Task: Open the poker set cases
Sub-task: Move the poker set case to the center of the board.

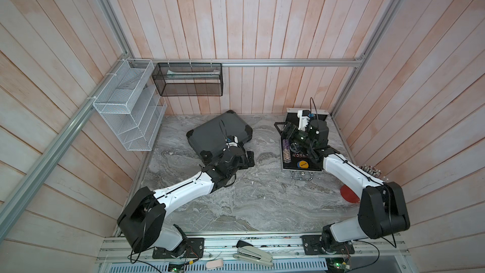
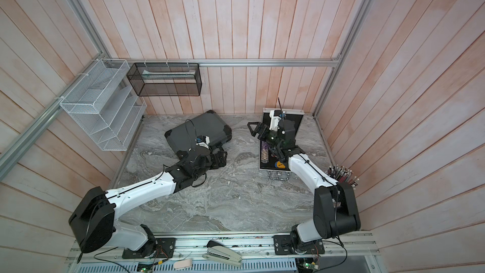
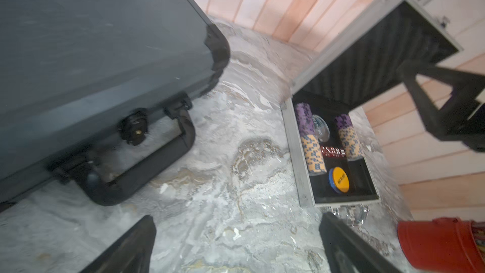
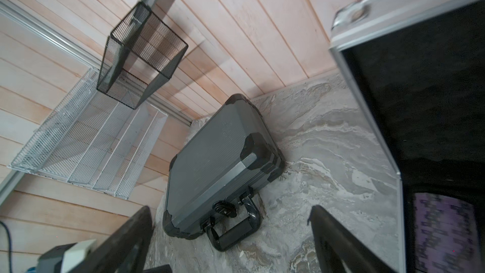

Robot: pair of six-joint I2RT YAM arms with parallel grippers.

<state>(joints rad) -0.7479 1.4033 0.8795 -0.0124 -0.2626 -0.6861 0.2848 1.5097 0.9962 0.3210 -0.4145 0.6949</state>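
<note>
Stands half done: shows the silver case open by the back right corner, leaves the dark grey case shut mid-back, with left gripper and right gripper both splayed, empty.

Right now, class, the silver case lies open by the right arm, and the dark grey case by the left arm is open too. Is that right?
No: the dark grey case is shut, as the right wrist view shows. The silver case is indeed open.

Dk grey case closed on marble tbl; silver case open.
</note>
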